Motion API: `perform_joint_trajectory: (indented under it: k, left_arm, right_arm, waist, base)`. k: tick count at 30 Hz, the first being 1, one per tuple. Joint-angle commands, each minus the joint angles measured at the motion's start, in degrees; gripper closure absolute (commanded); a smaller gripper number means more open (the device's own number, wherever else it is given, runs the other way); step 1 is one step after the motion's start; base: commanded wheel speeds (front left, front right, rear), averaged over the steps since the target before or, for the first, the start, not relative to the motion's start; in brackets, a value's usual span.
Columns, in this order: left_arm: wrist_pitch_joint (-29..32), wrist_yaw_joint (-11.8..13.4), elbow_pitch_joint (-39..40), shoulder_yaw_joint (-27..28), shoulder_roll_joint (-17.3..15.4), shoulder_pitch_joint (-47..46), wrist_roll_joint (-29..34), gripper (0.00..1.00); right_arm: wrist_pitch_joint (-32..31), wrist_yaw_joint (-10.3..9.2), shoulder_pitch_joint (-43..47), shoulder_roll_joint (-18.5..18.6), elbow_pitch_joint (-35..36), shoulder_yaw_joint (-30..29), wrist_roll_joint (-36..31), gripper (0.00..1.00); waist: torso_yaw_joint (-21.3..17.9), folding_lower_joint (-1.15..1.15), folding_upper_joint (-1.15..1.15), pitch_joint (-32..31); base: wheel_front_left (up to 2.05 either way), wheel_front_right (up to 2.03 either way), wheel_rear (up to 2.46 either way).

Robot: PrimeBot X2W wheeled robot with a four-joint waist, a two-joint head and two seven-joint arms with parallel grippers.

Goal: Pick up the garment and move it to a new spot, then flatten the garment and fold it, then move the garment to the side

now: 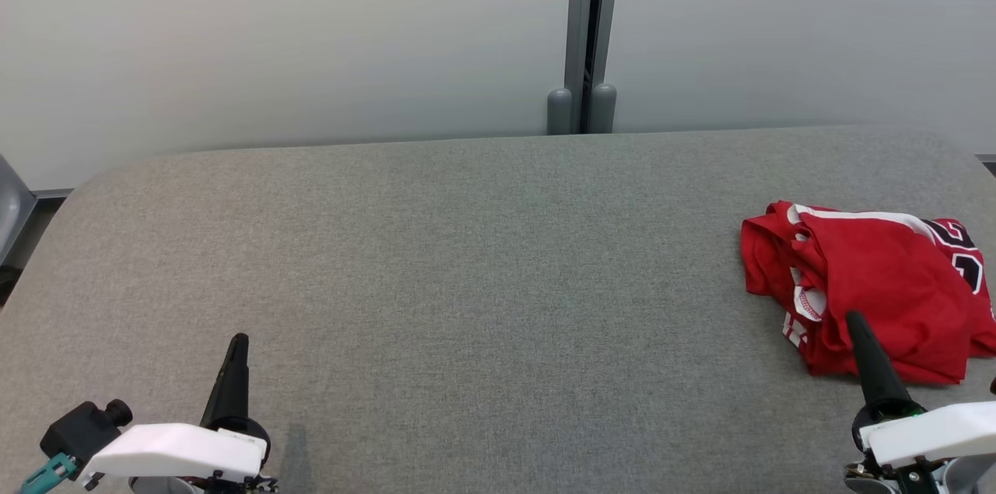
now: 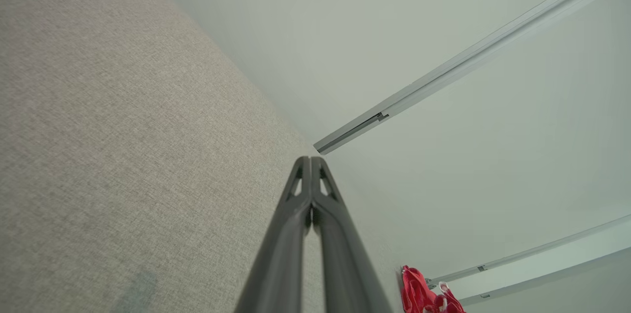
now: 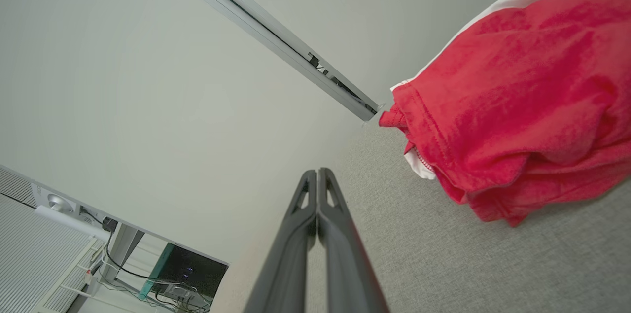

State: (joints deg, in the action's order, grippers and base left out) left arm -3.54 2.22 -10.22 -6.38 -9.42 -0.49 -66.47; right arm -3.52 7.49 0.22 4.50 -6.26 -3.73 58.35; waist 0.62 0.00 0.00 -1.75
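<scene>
A crumpled red garment (image 1: 871, 292) with white trim and black-and-white lettering lies bunched at the right edge of the grey fabric table (image 1: 467, 284). My right gripper (image 1: 854, 317) is shut and empty, held well above the table, its tip clear of the garment. The right wrist view has the shut gripper (image 3: 318, 171) left of the garment (image 3: 517, 106). My left gripper (image 1: 239, 338) is shut and empty at the lower left, far from the garment. Its wrist view shows the closed gripper (image 2: 310, 158) and a bit of red garment (image 2: 424, 295) far off.
A pale wall with a grey vertical post (image 1: 587, 35) runs behind the table. The table's rounded far-left corner (image 1: 101, 175) drops off beside a grey object. Desk legs and cables (image 3: 148, 263) stand beyond the table in the right wrist view.
</scene>
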Motion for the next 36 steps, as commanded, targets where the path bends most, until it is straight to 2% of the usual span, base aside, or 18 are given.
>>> perform_joint_trajectory:
  k: [1,36]
  left_arm:
    - [0.3,-0.7,0.3,1.0,0.0,-1.8,-1.3,1.00]
    - [5.4,-5.8,-2.0,7.4,3.3,-4.3,-15.1,1.00]
  right_arm:
    - [-0.2,0.00,-1.6,0.3,0.2,-0.5,1.8,1.00]
    - [-1.8,0.00,-4.5,-0.7,-4.2,-1.8,19.5,1.00]
  waist:
    - [0.0,0.00,0.00,0.0]
    - [-0.3,0.00,0.00,0.9]
  base:
    - [0.00,0.00,0.00]
    - [0.00,0.00,0.00]
